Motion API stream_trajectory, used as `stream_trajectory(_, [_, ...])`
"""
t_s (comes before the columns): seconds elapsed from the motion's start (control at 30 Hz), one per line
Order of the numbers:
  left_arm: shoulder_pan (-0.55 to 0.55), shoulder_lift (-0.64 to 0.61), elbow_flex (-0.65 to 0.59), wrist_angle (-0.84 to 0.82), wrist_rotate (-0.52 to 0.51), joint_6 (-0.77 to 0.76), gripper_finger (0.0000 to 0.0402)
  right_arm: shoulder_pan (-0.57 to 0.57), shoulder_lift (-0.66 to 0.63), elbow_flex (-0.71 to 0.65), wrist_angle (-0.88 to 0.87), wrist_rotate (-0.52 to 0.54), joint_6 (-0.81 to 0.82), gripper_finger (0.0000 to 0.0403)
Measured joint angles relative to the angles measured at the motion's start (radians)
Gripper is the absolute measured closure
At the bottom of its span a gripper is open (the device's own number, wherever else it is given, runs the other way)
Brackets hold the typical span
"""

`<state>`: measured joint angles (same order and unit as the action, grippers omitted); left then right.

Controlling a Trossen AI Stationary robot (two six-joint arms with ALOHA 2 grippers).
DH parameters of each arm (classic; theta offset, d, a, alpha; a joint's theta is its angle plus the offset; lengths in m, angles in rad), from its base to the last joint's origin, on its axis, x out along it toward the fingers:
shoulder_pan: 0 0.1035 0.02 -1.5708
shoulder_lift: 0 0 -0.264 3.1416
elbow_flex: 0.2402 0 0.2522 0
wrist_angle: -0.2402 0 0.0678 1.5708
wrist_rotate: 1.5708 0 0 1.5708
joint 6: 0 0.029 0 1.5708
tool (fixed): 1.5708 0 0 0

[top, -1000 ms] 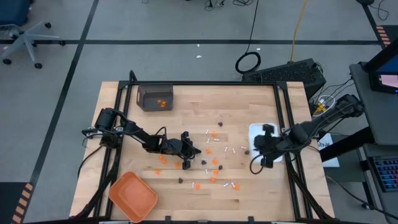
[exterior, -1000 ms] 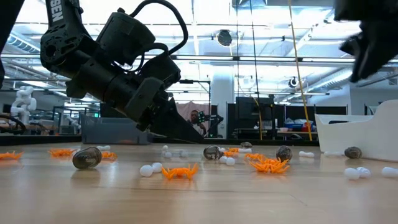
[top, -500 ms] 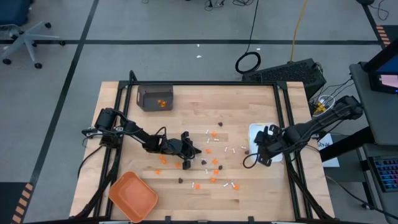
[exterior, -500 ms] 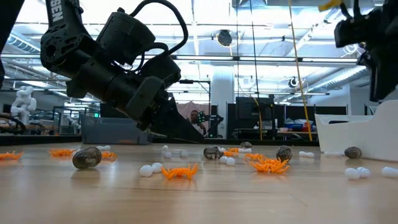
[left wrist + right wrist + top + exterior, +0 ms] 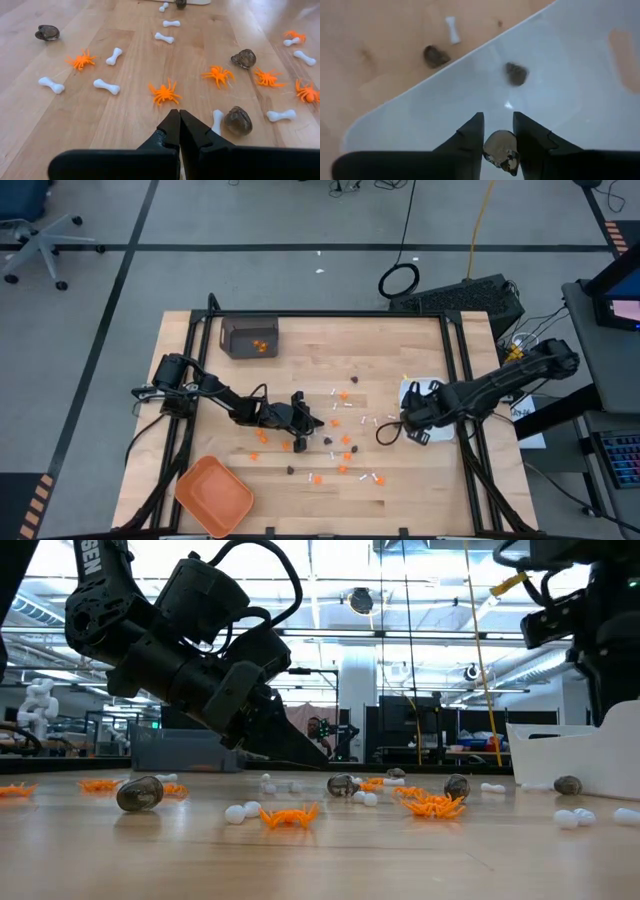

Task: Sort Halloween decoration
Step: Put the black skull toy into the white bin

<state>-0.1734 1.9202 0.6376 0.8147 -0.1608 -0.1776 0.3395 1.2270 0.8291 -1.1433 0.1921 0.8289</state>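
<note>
Right end effector [image 5: 498, 134] is over the white dish [image 5: 580, 95] at the counter's [image 5: 400, 490] 3 o'clock edge, fingers part open with a dark skull piece [image 5: 501, 148] between them; can't tell if it's gripped or already loose. Second dark piece [image 5: 517, 73] lies in the dish. Left end effector [image 5: 179, 120] is fully closed, empty, low at counter centre among scattered orange spiders [image 5: 164, 93], white bones [image 5: 106, 86] and dark skulls [image 5: 237, 120].
</note>
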Motion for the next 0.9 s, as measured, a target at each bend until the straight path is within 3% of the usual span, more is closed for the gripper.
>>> stream_trajectory(0.23, [0.0, 0.0, 0.0, 0.0, 0.0, 0.0, 0.0402, -0.011, -0.027, 0.0, -0.024, 0.129, 0.013, 0.0227])
stream_trajectory(0.4, [0.0, 0.0, 0.0, 0.0, 0.0, 0.001, 0.0402, -0.011, -0.037, 0.038, 0.038, 0.144, -0.053, 0.0208])
stream_trajectory(0.5, [0.0, 0.0, 0.0, -0.001, 0.0, 0.001, 0.0402, -0.014, -0.022, 0.112, 0.088, 0.089, -0.148, 0.0207])
stream_trajectory(0.7, [0.0, 0.0, 0.0, 0.0, 0.0, 0.0, 0.0402, -0.038, 0.156, 0.313, 0.005, -0.008, -0.322, 0.0207])
stream_trajectory(0.9, [0.0, 0.0, 0.0, 0.0, 0.0, 0.0, 0.0402, -0.064, 0.376, 0.411, -0.063, -0.082, -0.46, 0.0207])
